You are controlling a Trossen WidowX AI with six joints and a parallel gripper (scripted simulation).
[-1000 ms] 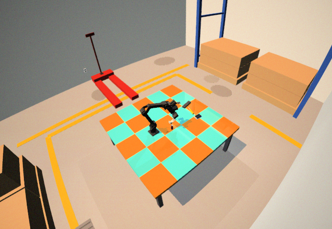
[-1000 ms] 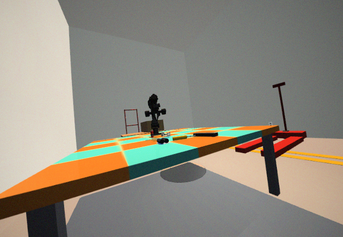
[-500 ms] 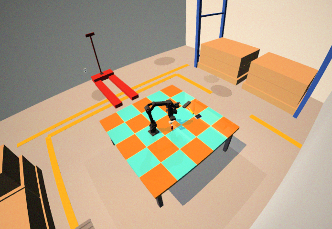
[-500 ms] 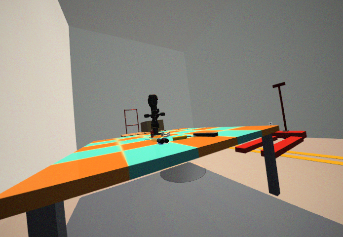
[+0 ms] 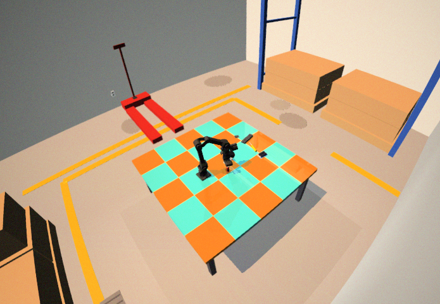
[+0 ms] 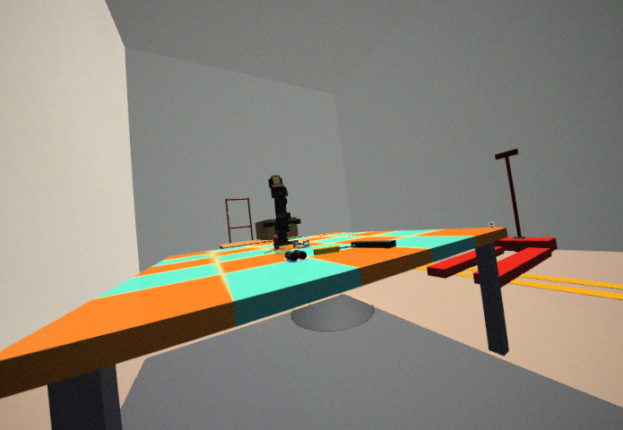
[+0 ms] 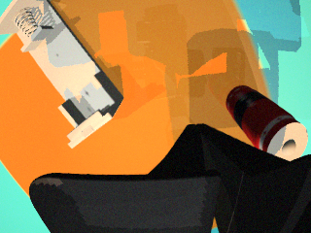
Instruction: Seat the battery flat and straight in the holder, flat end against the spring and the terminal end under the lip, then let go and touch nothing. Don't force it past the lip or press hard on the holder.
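The battery (image 5: 228, 169) (image 6: 275, 243) (image 7: 253, 114), red with a dark band, stands upright on the table, outside the holder. Its pale end with a small round grey mark faces up. The pale holder (image 6: 299, 244) (image 7: 60, 68) lies on an orange square, its spring at the upper left in the wrist view and its lip end at the lower right. The holder's bed is empty. My gripper (image 5: 228, 163) (image 7: 194, 132) is shut and empty, pointing down above the table close to the battery. In the wrist view a finger covers a little of the battery's lower edge.
The checkered table (image 5: 223, 229) (image 6: 134, 309) also bears a black box (image 5: 247, 138) (image 6: 373, 244), a yellow-handled tool (image 5: 252, 145) (image 6: 325, 250) and a pair of black cylinders (image 5: 262, 154) (image 6: 296, 255), all beyond the holder from the arm's base.
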